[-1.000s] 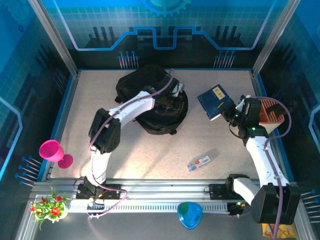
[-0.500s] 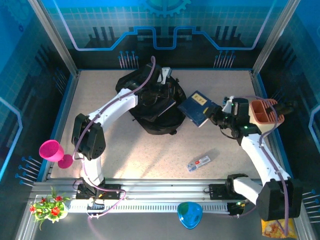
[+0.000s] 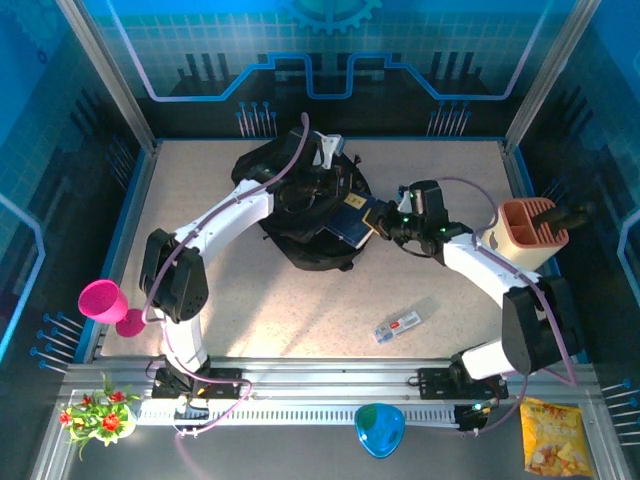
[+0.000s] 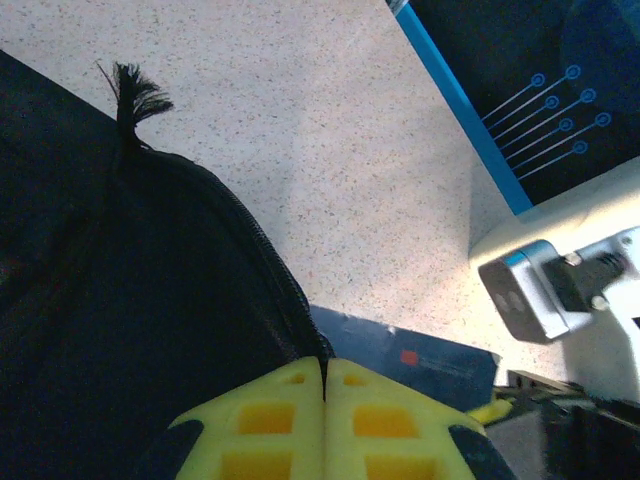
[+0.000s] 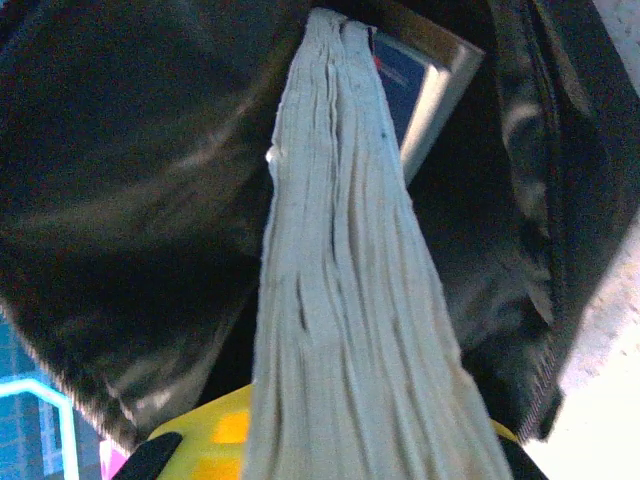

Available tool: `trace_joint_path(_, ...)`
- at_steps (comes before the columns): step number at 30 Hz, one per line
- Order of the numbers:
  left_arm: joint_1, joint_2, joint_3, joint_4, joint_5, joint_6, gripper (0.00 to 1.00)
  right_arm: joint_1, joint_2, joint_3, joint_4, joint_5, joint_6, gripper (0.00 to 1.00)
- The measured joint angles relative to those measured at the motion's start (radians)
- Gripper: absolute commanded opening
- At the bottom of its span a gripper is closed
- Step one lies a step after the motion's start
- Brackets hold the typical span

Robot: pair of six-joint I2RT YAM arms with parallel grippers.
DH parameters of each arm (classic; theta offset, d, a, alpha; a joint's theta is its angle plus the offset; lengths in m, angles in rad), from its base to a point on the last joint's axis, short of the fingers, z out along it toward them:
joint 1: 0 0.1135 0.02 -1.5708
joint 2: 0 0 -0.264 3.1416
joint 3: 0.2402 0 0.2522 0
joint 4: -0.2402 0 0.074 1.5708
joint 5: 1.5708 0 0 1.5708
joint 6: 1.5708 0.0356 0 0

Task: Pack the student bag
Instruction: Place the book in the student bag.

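Note:
The student bag (image 3: 300, 225), a large black soft backpack, lies at the table's middle back. My left gripper (image 3: 338, 193) is over its right side. In the left wrist view its yellow fingers (image 4: 325, 365) are shut on the bag's zipper edge (image 4: 285, 290), holding it up. My right gripper (image 3: 380, 226) comes in from the right, shut on a dark blue book (image 3: 355, 216) whose far end is in the bag's mouth. The right wrist view looks along the book's white page edge (image 5: 340, 270) into the dark bag interior (image 5: 150, 160). The book's blue cover (image 4: 410, 355) appears beside the left fingers.
A pale pencil case (image 3: 397, 325) lies front of centre. An orange-brown holder (image 3: 525, 228) stands at the right edge, and a pink goblet (image 3: 105, 305) at the left. On the near rail are red flowers (image 3: 98, 412), a blue object (image 3: 380, 428) and a snack bag (image 3: 550, 445).
My right arm has swung left with the book, from the table's right side to the bag's mouth. My left arm first stretched and raised the bag's edge, then barely moved.

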Motion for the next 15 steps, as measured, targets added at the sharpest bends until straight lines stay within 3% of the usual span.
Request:
trace_joint_path(8, 0.000, -0.001, 0.000, 0.010, 0.016, -0.025, 0.00, 0.020, 0.192, 0.068, 0.089, 0.090, 0.080, 0.10)
trace_joint_path(15, 0.000, -0.001, 0.000, 0.016, 0.025, -0.056, 0.00, 0.074, 0.423, 0.253, 0.188, 0.139, 0.139, 0.13)
